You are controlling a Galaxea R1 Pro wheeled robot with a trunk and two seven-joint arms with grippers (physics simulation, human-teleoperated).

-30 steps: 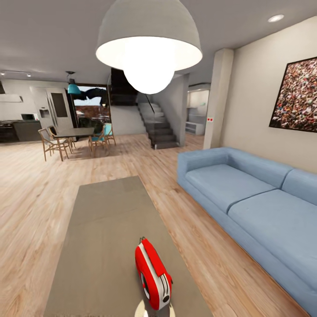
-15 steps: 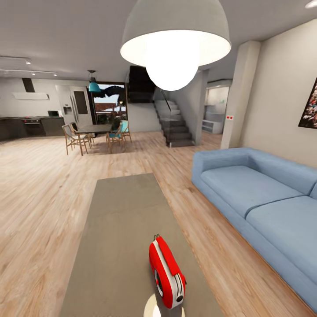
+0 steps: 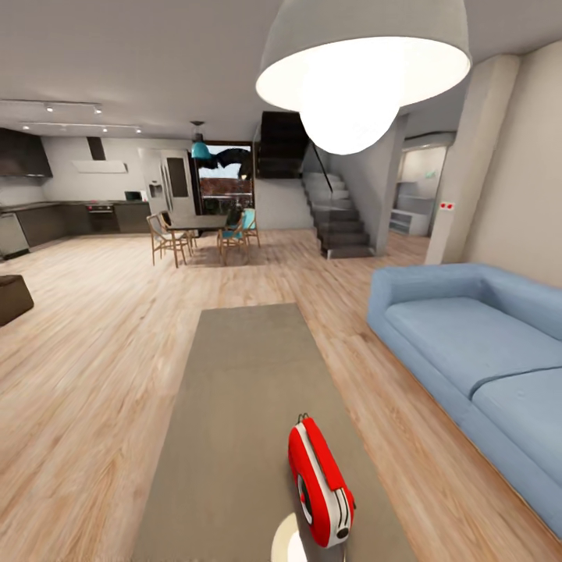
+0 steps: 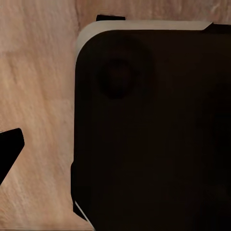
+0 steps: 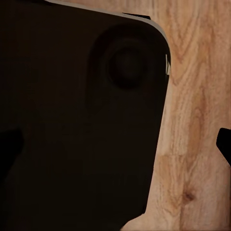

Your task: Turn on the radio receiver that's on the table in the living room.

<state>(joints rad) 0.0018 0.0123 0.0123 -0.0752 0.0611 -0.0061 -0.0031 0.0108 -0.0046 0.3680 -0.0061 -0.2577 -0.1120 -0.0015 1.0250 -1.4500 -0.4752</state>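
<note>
The red radio receiver (image 3: 319,482) is sitting upright at the near end of the long grey-taupe surface (image 3: 234,406), turned so its narrow side faces the head camera, with the red face and round dial angled off to the left and the thin wire handle poking up on top. There's a pale round spot on the surface right under it. The surface runs away from the camera down the middle of the light wood plank floor (image 3: 94,351), with the big blue sofa (image 3: 476,343) off to the right, apart from it. A huge white dome pendant lamp (image 3: 363,66) hangs overhead, glowing. Further back you get the dark dining table with wooden chairs (image 3: 199,230), a kitchen along the left wall, and a staircase (image 3: 339,222) behind the lamp. Both wrist views are mostly a big dark rounded panel (image 4: 154,130) over wood flooring, with just a dark finger tip (image 4: 9,147) at one edge and another (image 5: 224,144) on the right wrist side, so I can't tell whether either hand is apart or together.
</note>
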